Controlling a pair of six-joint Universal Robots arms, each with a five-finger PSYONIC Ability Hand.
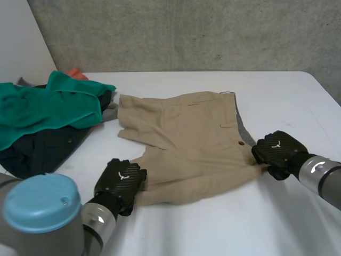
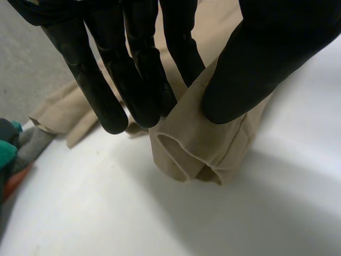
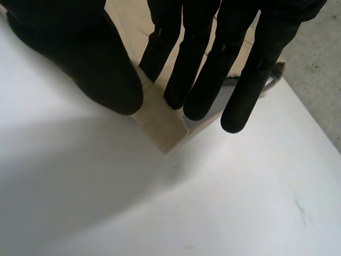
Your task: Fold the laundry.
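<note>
A pair of beige cotton shorts (image 1: 186,138) lies spread near the middle of the white table (image 1: 224,229), its waistband turned toward the robot's right and its legs toward the left. A small dark button (image 1: 241,143) sits close to the waistband on the near side.

The left hand (image 1: 120,182) is at the near left corner of the shorts, at the hem of the near leg. In the left wrist view its thumb (image 2: 256,74) presses the folded hem (image 2: 197,144) against its straight fingers (image 2: 138,80), so the cloth is pinched and bunched into a loop below the fingertips.

The right hand (image 1: 277,149) is at the near right corner, by the waistband. The right wrist view shows the thumb (image 3: 90,69) and the fingers (image 3: 192,80) closed on a beige corner (image 3: 160,128) that pokes out just above the table; a dark curved bit beyond the outer finger may be part of the waistband, though it is hard to make out.

Well to the left lies a heap of laundry: a crumpled green cloth (image 1: 48,104) over a dark navy garment (image 1: 37,152), with a grey piece (image 1: 110,111) just beside the shorts and an orange scrap (image 1: 77,73) at the back
</note>
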